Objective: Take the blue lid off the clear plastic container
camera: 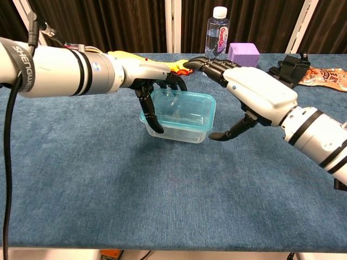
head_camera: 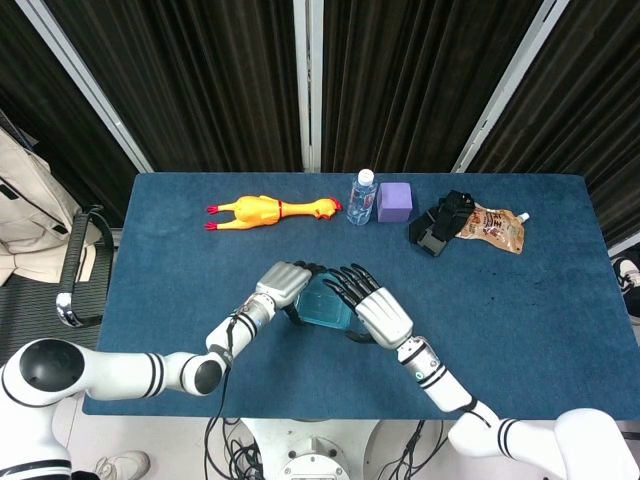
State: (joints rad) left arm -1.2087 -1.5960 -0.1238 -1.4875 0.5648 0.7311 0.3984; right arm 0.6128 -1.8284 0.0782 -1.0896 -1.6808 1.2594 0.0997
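Note:
A clear plastic container (camera: 179, 123) with a blue lid (camera: 181, 106) stands on the blue table, near the front middle (head_camera: 318, 305). My left hand (camera: 153, 86) (head_camera: 284, 281) grips its left end, thumb on the near side and fingers curled over the far edge. My right hand (camera: 255, 93) (head_camera: 371, 314) hovers beside the container's right end with its fingers spread and holds nothing. Its thumb points down close to the container's right wall. The head view hides part of the lid behind the right hand.
Along the far edge lie a yellow rubber chicken (head_camera: 268, 210), a water bottle (head_camera: 362, 196), a purple cube (head_camera: 395, 201), a black strap bundle (head_camera: 437, 223) and a snack pouch (head_camera: 492, 227). A chair (head_camera: 76, 268) stands off the table's left side.

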